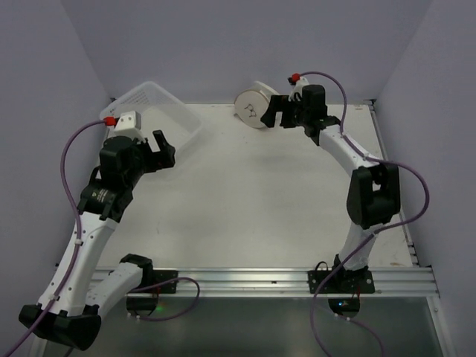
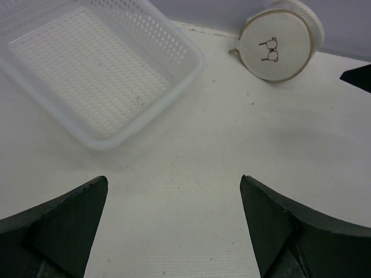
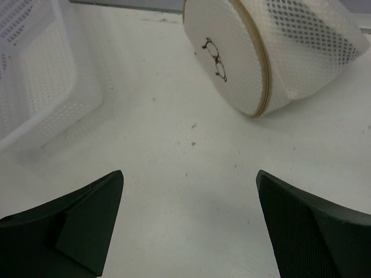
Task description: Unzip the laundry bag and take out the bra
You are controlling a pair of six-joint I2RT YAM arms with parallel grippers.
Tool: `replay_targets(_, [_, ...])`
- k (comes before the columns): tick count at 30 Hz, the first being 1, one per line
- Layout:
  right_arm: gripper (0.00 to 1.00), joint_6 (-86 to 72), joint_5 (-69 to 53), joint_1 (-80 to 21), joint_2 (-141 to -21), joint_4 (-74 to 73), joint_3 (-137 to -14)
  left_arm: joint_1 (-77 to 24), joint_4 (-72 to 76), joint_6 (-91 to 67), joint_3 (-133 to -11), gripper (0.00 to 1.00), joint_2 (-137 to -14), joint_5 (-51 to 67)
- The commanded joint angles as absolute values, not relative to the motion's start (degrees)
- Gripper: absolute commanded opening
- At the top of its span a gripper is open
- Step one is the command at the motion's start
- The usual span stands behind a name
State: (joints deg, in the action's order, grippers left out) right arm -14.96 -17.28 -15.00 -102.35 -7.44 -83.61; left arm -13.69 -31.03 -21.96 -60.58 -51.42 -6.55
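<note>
The laundry bag (image 1: 251,105) is a round cream-white mesh drum standing on its edge at the back of the table, its flat face with a black bra pictogram turned forward. It also shows in the left wrist view (image 2: 278,41) and the right wrist view (image 3: 255,55). Its zip looks shut. No bra shows. My right gripper (image 1: 277,113) is open and empty just right of the bag, not touching it. My left gripper (image 1: 165,152) is open and empty at the left, in front of the tub.
A clear perforated plastic tub (image 1: 172,111) lies at the back left, also in the left wrist view (image 2: 98,69) and the right wrist view (image 3: 35,87). The walls close in the table on the back and on both sides.
</note>
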Motion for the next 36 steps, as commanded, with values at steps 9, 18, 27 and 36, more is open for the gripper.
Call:
replay_targets(9, [0.99,-18.8,-21.4,-13.3,-129.6,-4.9,-113.8,-14.2,-33.2,-22.4,-58.8,1.0,-48.2,-6.9])
replay_targets(18, [0.9,-25.3,-25.6,-12.1,-143.4,-7.1,-132.5,-14.2,-34.4,-23.9,-57.9,1.0,-47.8,-6.5])
replay_targets(27, [0.04,-29.3,-31.5,-11.9,-141.2,-3.5,-126.9,-14.2,-34.5,-25.4,-57.5,1.0,-46.6,-5.7])
replay_targets(36, [0.0,-44.3,-40.0,-16.6,-109.8,18.2,-85.8,-14.2,-32.5,-26.1,-56.7,1.0,-45.4,-3.3])
